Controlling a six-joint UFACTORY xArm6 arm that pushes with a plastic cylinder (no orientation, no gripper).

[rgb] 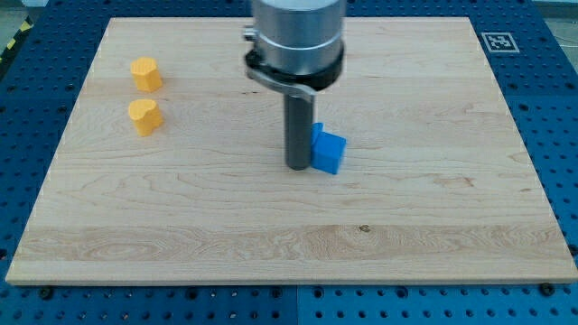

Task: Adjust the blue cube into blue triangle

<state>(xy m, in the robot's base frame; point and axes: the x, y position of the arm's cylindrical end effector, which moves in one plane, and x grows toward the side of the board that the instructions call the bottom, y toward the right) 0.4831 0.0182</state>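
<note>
A blue cube lies near the middle of the wooden board. A second blue piece peeks out just above it, touching it and mostly hidden behind my rod; its shape cannot be made out. My tip rests on the board against the blue cube's left side. The rod and the arm's grey body above it cover the board behind them.
Two yellow blocks sit at the view's upper left: one above, and a heart-shaped one just below it. The board is bordered by a blue perforated table, with a marker tag at the upper right.
</note>
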